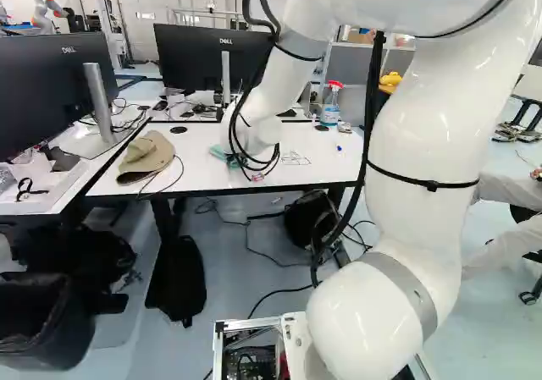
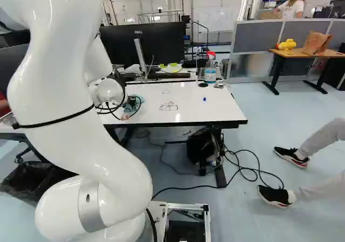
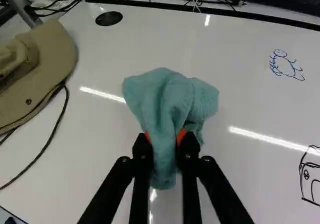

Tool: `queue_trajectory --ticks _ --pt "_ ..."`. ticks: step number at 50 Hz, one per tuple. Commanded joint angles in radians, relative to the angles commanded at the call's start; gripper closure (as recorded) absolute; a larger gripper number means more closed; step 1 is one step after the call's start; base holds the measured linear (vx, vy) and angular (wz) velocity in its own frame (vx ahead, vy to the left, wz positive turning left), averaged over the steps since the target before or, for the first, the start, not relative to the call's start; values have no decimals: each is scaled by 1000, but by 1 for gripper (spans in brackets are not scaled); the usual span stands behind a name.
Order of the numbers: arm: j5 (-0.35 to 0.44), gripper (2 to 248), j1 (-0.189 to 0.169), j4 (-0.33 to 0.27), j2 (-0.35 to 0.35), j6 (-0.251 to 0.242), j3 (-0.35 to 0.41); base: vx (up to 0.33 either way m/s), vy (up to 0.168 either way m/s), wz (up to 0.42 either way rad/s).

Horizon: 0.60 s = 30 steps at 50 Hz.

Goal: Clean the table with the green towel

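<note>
Okay, so we've got the gripper point(image 2: 130, 101) down over the bench point(image 1: 118, 184), closed on the green towel point(image 3: 167, 97). In the wrist view, one orange pad point(image 3: 147, 136) shows against each side of the cloth, which bunches up ahead of the fingertips, with a narrow bit sticking out between the fingers. Can't tell how much of it actually touches the bench, tbh.

Off to one side of the towel we have a tan cap point(image 3: 52, 67) on the bench, with a thin black cable point(image 3: 50, 139) curving beside it. Over on the opposite side we see a blue doodle point(image 3: 285, 67) and, nearer the gripper, a black doodle point(image 3: 311, 174), both on the white top.

In the right base view we also spot a spray bottle point(image 2: 210, 74) with a red head by the bench's far edge, plus a small blue thing point(image 2: 204, 99) on the top, right of the doodles.
</note>
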Motion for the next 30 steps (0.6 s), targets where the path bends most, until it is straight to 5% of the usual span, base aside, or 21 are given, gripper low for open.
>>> queue_trajectory --ticks 2,3,30 --pt "0 176 0 0 0 0 0 0 0 0" --pt "0 198 0 0 0 0 0 0 0 0" --pt "0 200 -33 0 69 0 23 0 0 0"
